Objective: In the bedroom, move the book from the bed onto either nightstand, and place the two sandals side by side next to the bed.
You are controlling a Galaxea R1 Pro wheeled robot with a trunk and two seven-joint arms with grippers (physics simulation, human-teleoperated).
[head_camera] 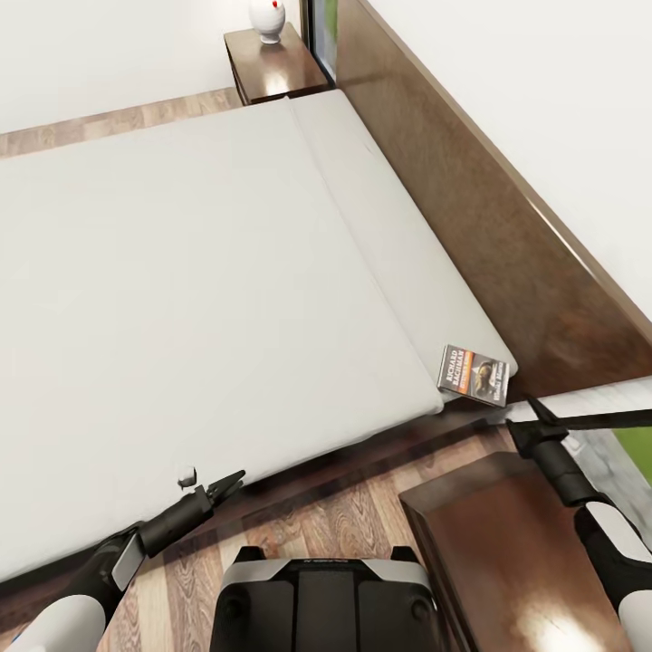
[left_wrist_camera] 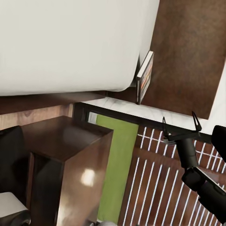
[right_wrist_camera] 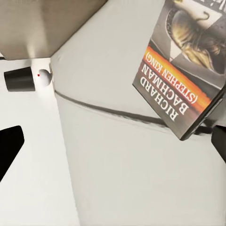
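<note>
Reaching for the book at the bed's corner

Left gripper (head_camera: 231, 483) hangs spread and empty over the bed (head_camera: 181, 299); the book (head_camera: 473, 373) lies tilted at the mattress corner, right gripper (head_camera: 534, 415) just beside, jaws apart: best slide under squarely.

My view: bed (head_camera: 181, 272) across centre and left, headboard (head_camera: 471, 208) along its right, book (head_camera: 473, 373) on the mattress's lower-right corner, nightstand (head_camera: 507, 552) lower right, another nightstand (head_camera: 272, 68) at top, possibly bearing a small ornament (head_camera: 268, 18).
</note>
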